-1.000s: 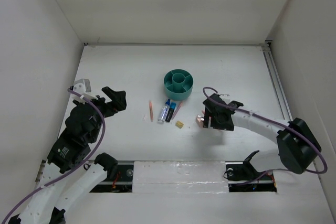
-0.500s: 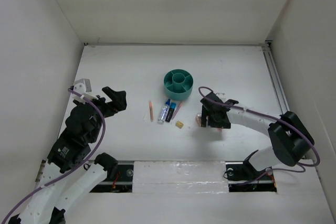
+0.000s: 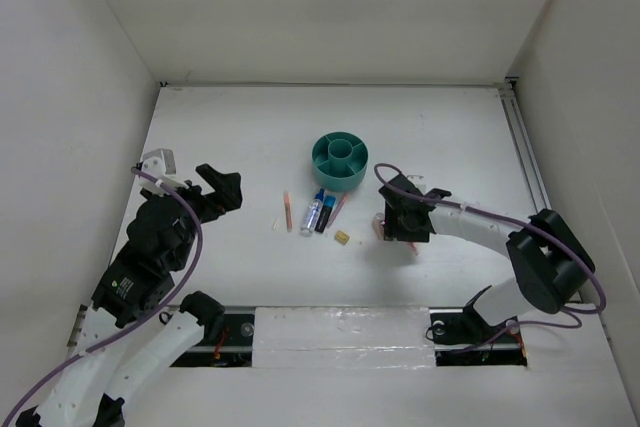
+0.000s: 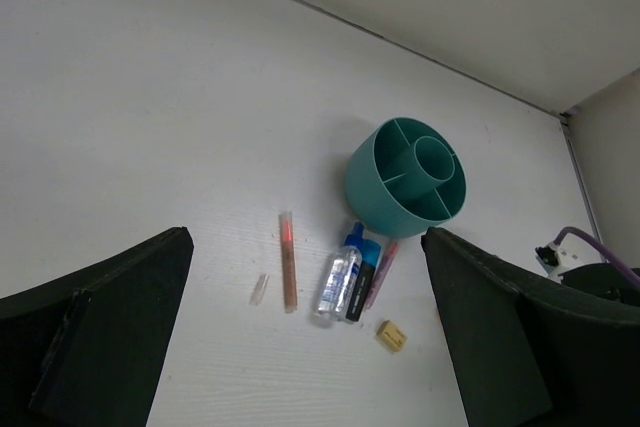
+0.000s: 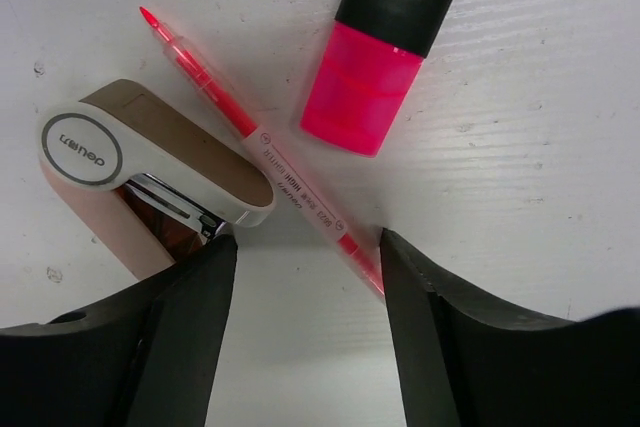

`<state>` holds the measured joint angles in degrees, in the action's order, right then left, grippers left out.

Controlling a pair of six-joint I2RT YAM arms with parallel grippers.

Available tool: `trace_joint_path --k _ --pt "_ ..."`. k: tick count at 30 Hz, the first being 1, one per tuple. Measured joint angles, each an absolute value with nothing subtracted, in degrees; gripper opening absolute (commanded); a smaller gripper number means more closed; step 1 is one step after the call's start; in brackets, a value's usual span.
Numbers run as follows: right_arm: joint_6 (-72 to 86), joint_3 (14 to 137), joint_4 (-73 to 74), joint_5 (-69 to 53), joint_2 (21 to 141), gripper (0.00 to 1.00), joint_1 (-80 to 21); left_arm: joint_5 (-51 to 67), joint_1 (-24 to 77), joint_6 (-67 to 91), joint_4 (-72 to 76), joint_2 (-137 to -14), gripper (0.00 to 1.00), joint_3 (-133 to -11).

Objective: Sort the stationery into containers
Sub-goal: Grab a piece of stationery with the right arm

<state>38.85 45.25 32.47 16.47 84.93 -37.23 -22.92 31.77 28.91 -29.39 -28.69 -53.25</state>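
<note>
The teal organizer [image 3: 340, 160] [image 4: 405, 175] stands mid-table. Just in front of it lie a salmon pencil [image 4: 288, 262], a blue-capped clear bottle [image 4: 340, 277], a dark marker [image 4: 362, 280], a thin pink pencil [image 4: 385, 262] and a tan block [image 4: 392, 335]. My left gripper [image 3: 215, 192] [image 4: 305, 239] hovers wide open, well left of them. My right gripper [image 3: 384, 228] [image 5: 305, 242] is low over the table, open. Before it lie a clear pink pen [image 5: 250, 132], a pink highlighter with black cap [image 5: 375, 87] and a pink-and-white stapler-like item [image 5: 150, 162]. The pen's rear end touches the right finger [image 5: 440, 317].
A small clear cap [image 4: 259, 289] lies left of the salmon pencil. White walls close in the table on the left, back and right. A rail [image 3: 525, 157] runs along the right edge. The right arm's purple cable [image 3: 480, 215] loops above the table.
My right gripper has shifted a little left toward the pink items, and its jaws have narrowed. The left arm has stayed still.
</note>
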Motion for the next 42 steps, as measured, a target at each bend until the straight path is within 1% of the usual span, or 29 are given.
trace_joint_path --k 1,2,6,10,11,13,14,24,32,38,42 --pt "38.81 45.30 32.47 16.36 85.01 0.64 -37.26 -22.94 31.77 28.91 -29.39 -28.75 1.00 -53.25" --pt "38.72 45.32 32.45 16.25 85.03 0.61 -37.26 -22.94 31.77 28.91 -29.39 -28.80 1.00 -53.25" --pt "38.17 45.41 32.23 15.90 85.12 0.37 -37.26 -22.94 31.77 28.91 -29.39 -28.82 1.00 -53.25" --pt "37.60 45.41 32.12 15.84 85.17 0.21 -37.26 -22.94 31.77 28.91 -29.39 -28.82 1.00 -53.25" --pt "37.45 45.43 32.12 15.81 85.21 0.13 -37.26 -22.94 31.77 28.91 -29.39 -28.82 1.00 -53.25" --pt "37.19 45.60 32.21 15.73 85.32 0.07 -37.26 -22.94 31.77 28.91 -29.39 -28.80 1.00 -53.25" --pt "37.17 45.76 32.29 15.75 85.49 0.00 -37.26 -22.94 31.77 28.91 -29.39 -28.80 1.00 -53.25" --pt "36.80 46.06 32.47 15.86 85.69 0.00 -37.69 -23.18 31.77 28.86 -29.39 -28.82 1.00 -53.25" --pt "37.08 48.45 34.37 19.00 84.95 0.00 -41.08 -24.80 31.77 29.02 -29.41 -30.65 1.00 -53.25" --pt "37.04 52.10 36.49 22.63 78.39 0.00 -41.82 -25.52 31.77 29.19 -29.58 -33.26 1.00 -53.25" --pt "35.40 52.40 36.95 24.14 70.65 0.00 -44.86 -25.21 31.77 30.30 -29.63 -33.63 1.00 -53.25"
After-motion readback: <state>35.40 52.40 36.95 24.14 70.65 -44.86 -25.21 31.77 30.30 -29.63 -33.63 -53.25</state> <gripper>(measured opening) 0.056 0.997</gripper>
